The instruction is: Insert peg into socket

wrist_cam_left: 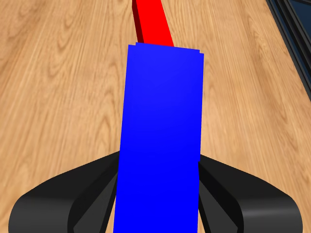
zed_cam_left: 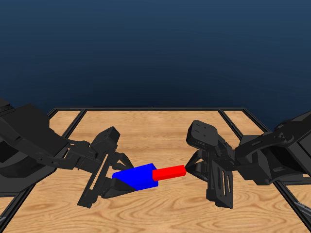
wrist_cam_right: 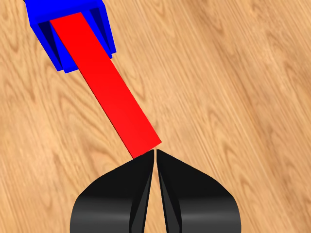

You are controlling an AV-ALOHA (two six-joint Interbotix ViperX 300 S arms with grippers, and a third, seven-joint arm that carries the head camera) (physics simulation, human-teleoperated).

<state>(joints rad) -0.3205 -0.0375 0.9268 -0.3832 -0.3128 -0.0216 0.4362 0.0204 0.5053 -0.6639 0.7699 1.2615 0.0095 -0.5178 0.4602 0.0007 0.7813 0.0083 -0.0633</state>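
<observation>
Your left gripper (zed_cam_left: 118,178) was clenched on the socket (zed_cam_left: 137,176), which it held above the table (zed_cam_left: 160,208) near the middle, and in the left wrist view the blue block (wrist_cam_left: 160,136) ran out between the two jaws with the peg (wrist_cam_left: 154,24) emerging from its far end. The peg (zed_cam_left: 169,173) sat with one end inside the socket's open mouth (wrist_cam_right: 73,29) and the other end pointing at your right gripper (zed_cam_left: 190,170). In the right wrist view that gripper's (wrist_cam_right: 155,158) jaws were pressed together just off the peg's (wrist_cam_right: 104,82) free end, gripping nothing.
</observation>
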